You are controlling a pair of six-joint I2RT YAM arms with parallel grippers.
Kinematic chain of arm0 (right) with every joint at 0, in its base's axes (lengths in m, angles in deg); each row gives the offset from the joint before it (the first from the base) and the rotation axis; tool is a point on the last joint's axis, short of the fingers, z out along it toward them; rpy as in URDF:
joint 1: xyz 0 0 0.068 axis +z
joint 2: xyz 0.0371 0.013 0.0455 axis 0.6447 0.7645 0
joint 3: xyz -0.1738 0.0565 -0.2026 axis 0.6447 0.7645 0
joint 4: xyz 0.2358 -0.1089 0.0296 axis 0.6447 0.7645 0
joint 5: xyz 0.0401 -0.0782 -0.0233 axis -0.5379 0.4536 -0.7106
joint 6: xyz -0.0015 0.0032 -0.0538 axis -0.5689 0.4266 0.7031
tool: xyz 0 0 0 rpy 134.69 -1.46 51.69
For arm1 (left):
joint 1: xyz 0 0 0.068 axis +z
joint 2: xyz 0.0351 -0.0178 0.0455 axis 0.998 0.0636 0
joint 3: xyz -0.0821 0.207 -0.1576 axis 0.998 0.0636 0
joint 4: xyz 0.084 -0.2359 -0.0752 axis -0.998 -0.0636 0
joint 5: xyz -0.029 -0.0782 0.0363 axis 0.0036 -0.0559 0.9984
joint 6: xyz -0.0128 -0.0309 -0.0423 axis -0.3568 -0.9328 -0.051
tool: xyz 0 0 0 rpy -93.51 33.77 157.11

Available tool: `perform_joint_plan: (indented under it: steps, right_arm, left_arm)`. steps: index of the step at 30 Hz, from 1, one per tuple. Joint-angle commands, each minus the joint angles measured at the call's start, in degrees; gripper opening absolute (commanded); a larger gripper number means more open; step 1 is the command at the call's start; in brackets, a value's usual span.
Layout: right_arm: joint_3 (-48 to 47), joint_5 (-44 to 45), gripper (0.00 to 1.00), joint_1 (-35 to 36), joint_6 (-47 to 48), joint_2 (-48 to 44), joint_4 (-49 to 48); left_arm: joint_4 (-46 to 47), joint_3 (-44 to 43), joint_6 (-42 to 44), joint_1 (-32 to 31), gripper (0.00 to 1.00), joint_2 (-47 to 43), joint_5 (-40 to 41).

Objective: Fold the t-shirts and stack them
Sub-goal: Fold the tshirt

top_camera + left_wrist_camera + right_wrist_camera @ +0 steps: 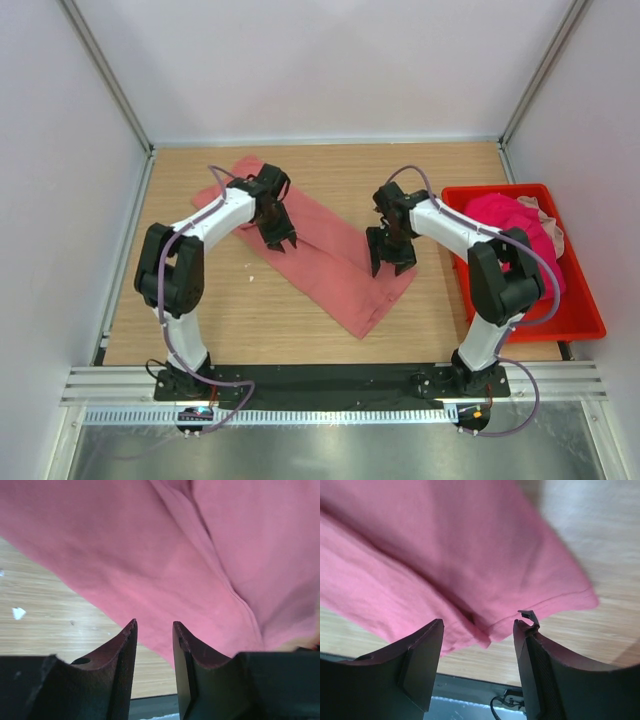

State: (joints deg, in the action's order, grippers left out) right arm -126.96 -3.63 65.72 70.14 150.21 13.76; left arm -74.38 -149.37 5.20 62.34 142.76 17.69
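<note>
The salmon t-shirt (335, 270) lies as a folded strip slanting across the tabletop (220, 320), under both grippers. The left gripper (282, 241) hangs above its upper half, jaws narrowly apart, empty. The right gripper (390, 268) hangs over its lower right edge, jaws wide, empty. Both arms bend inward, wrists pointing down

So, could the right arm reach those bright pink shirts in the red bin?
Probably yes: the red bin sits open-topped right beside that arm, nothing covers the magenta t-shirt, and the right gripper is open and empty.
</note>
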Motion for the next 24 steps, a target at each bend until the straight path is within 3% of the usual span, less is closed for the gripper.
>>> perform_joint_plan:
  steps: [1, 7, 15, 24]
  right_arm:
    - [-6.0, 5.7, 0.65, -0.8, 1.5, 3.4, 0.3]
    - [-11.7, 8.9, 0.66, -0.8, 1.0, 8.4, 1.2]
    - [-10.2, 11.1, 0.67, 0.5, 0.5, 12.3, -1.1]
    - [-4.6, 7.9, 0.67, 3.5, -4.2, 13.0, -3.6]
  left_arm:
    - [-3.3, -3.8, 0.0, 1.5, 0.36, 3.6, 8.4]
    - [-5.6, -9.3, 1.7, 1.6, 0.40, 7.6, 14.4]
    - [-5.8, -9.6, 1.7, 5.6, 0.41, 14.4, 11.8]
    - [-5.9, -13.9, 8.5, 9.9, 0.41, 20.3, 9.7]
